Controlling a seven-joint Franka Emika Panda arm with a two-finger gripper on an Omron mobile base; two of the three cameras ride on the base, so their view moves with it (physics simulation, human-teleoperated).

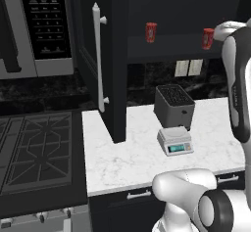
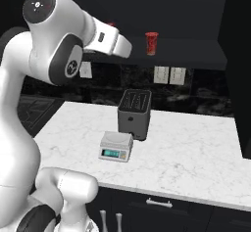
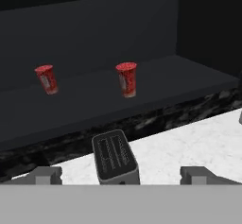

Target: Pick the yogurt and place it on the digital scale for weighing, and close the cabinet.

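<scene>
Gripper (image 3: 120,176): I see my jaws spread wide, nothing between them.
Digital scale (image 1: 175,140): on the counter (image 1: 117,157), just in front of the toaster (image 1: 173,105).
Yogurt (image 3: 126,79): upright on the cabinet (image 1: 110,55) shelf, well beyond my fingertips, roughly centred between them.
Red container (image 3: 46,79): farther left, same shelf.

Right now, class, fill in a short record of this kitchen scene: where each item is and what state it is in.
yogurt: upright on the cabinet shelf, right of the slimmer red container
digital scale: on the marble counter, platform bare, in front of the toaster
cabinet: left door swung open
fingers: open, holding nothing, facing the shelf
</scene>
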